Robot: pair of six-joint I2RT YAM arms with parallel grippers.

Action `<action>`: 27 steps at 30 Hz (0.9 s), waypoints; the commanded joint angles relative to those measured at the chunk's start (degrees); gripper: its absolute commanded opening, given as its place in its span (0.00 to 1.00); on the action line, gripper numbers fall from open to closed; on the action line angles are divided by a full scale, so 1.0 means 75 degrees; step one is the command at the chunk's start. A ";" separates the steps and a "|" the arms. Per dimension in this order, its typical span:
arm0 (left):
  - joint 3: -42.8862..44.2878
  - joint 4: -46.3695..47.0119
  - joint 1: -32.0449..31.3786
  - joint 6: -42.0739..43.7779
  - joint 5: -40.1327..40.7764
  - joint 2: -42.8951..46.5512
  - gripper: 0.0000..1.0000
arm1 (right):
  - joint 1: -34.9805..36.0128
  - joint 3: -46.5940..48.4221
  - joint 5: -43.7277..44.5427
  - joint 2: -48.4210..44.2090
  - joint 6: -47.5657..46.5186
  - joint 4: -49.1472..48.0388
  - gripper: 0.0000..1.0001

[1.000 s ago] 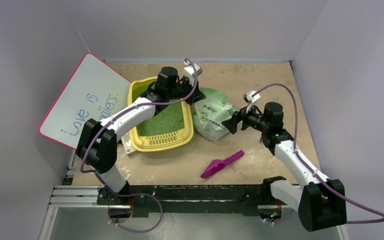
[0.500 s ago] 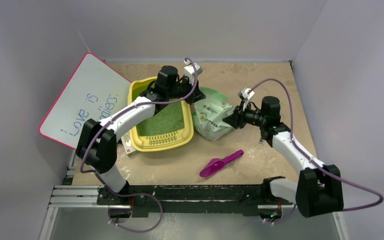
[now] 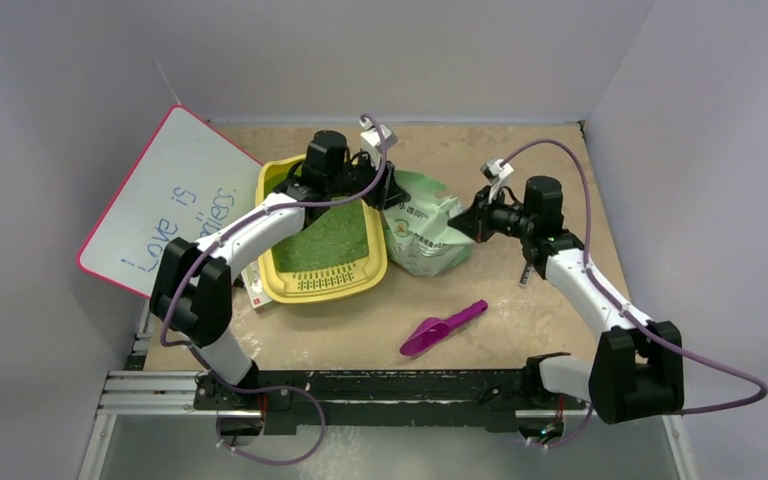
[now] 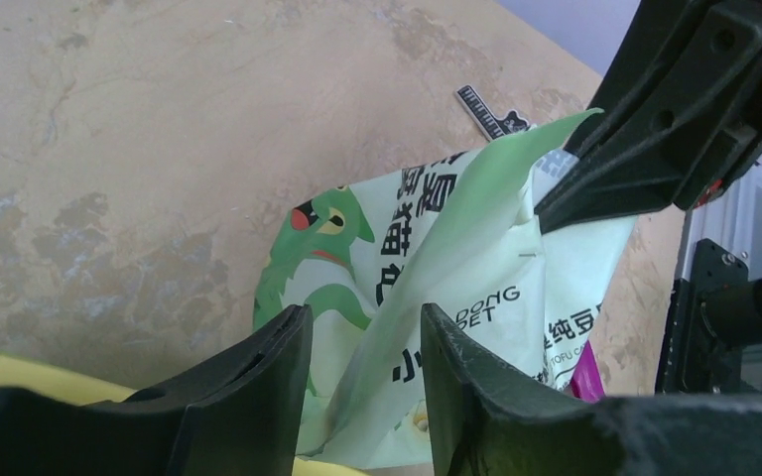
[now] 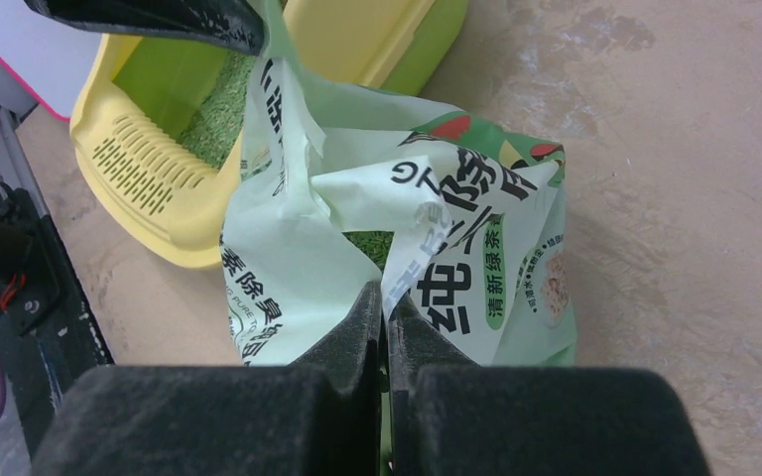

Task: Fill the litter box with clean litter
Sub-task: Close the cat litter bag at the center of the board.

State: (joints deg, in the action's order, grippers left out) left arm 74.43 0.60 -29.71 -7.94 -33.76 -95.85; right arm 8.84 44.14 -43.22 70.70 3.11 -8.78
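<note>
Yellow box (image 3: pixel 324 284), one; bag (image 3: pixel 420 236), seemingly one.

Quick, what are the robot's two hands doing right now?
Left gripper: fingers open, with the bag between them.
Right gripper: fingers closed, pinching the bag.

The bag (image 3: pixel 422 228) stands just beside the right wall of the litter box (image 3: pixel 332 285); nothing can pass between them. The white board (image 3: pixel 160 200) leans close on the box's left side. Behind the bag, and around the purple scoop (image 3: pixel 443 327), the table (image 3: pixel 450 150) is bare and wide enough to pass.
</note>
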 commanded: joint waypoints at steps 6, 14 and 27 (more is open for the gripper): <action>-0.0487 0.0469 0.0247 0.0345 -0.1738 0.0272 0.45 | -0.0515 0.0620 -0.0275 0.0172 0.0743 0.0091 0.00; -0.0501 0.1102 0.0247 0.0152 -0.1990 0.0123 0.00 | -0.0673 0.0717 -0.1149 0.0353 0.0953 -0.0300 0.00; 0.0087 0.1715 0.0663 -0.0391 -0.1339 -0.0129 0.00 | -0.1641 0.0151 -0.0239 -0.1157 0.0637 -0.1059 0.77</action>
State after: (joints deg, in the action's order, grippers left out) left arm 71.24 7.09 -26.57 -8.40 -41.54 -95.98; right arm 0.38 46.74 -44.73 66.61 9.10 -8.82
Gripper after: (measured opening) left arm 0.008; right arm 0.746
